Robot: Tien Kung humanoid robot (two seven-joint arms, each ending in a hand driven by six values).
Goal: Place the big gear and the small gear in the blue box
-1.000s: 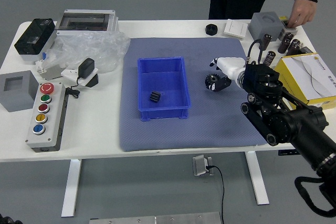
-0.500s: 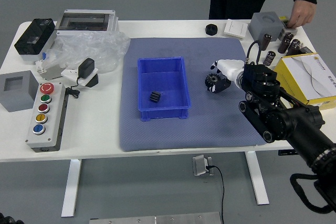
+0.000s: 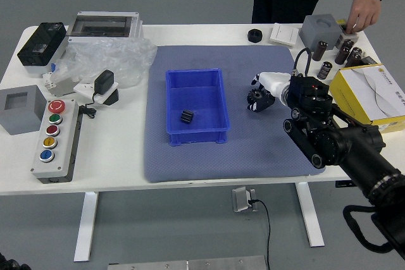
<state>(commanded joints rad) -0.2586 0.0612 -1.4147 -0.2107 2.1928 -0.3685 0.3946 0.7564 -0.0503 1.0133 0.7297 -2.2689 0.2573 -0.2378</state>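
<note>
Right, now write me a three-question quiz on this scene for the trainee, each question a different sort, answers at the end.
1. True or false: the small gear lies inside the blue box.
2. Which hand is at the big gear?
A) the robot's left hand
B) the robot's right hand
C) a hand of the person
3. Fill in the colour: on the grey button box, the button nearest the table's near edge is ____.

Key: 1. True; 2. B; 3. blue
</note>
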